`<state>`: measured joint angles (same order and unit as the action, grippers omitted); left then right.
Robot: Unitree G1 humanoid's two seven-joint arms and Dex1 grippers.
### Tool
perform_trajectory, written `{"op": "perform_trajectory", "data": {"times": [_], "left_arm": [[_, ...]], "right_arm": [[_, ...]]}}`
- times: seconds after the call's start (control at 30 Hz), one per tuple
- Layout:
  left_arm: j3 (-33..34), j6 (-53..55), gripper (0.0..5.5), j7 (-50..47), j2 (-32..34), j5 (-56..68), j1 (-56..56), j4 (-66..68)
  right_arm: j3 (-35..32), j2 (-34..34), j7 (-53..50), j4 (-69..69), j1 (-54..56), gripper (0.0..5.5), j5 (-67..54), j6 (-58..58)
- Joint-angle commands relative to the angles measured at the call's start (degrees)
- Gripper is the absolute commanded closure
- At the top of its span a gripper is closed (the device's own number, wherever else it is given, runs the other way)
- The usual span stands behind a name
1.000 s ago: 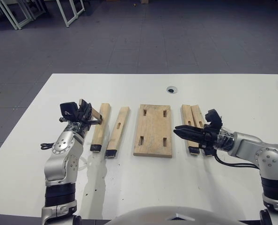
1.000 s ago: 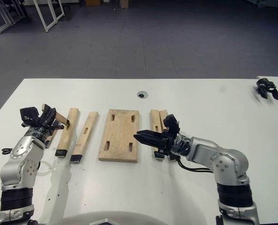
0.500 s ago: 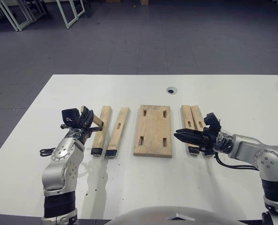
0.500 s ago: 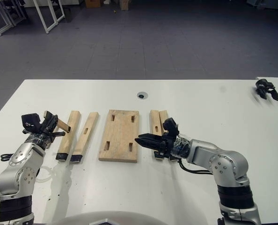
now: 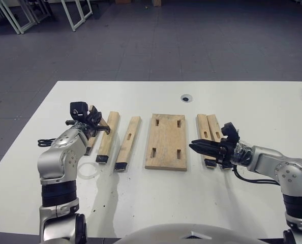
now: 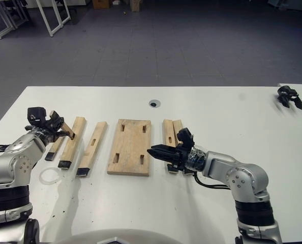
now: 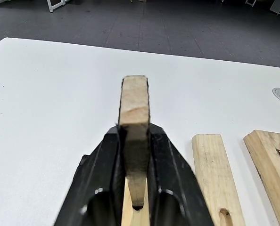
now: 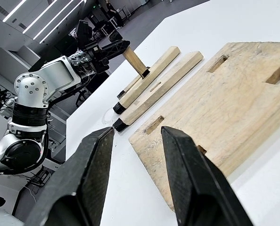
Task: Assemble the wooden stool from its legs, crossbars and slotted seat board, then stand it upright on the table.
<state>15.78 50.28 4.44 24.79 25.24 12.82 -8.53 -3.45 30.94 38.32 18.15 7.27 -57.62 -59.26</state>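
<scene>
Your left arm has swung its elbow out, away from the seat board [image 6: 129, 147], and has drawn its gripper a little toward the far edge, uncovering a crossbar it hid a second ago. The right arm has hardly stirred.

Farthest left of the seat board, your left gripper [image 7: 134, 136] hangs above the table [image 5: 141, 198], its fingers [image 7: 107, 165] clamped on the sides of a short crossbar [image 7: 134, 99]. The crossbar is held tilted, with one end sticking out past the fingertips. You cannot tell whether its lower end touches the wood beneath.

Under that gripper lies the other crossbar [image 6: 53, 150], flat, dark tip toward you. Next toward the seat board is one leg [image 6: 72, 141], then a second leg [image 6: 92, 147], both flat and slotted, lying roughly alongside the board but apart from it. A white ring [image 6: 49, 177] lies nearer you than those legs.

The seat board lies flat at mid-table, its four slots facing up. Beyond its far edge there is a grommet [image 5: 186, 97] in the tabletop.

Just right of the seat board two legs [image 6: 172, 131] lie side by side, touching. Your right gripper [image 8: 137, 136] hovers low by their near ends, pointing at the board's near right corner, its fingers [image 8: 187, 179] spread apart and holding nothing.
</scene>
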Motion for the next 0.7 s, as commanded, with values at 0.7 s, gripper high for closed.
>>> {"op": "perform_trajectory", "data": {"times": [0.7], "left_arm": [[-3.1, -14.0, 4.06, 8.5, 0.2, -7.9, 7.9, 26.0]], "right_arm": [[0.9, -1.7, -0.6, 0.4, 0.7, 3.67, 2.2, 0.7]]}}
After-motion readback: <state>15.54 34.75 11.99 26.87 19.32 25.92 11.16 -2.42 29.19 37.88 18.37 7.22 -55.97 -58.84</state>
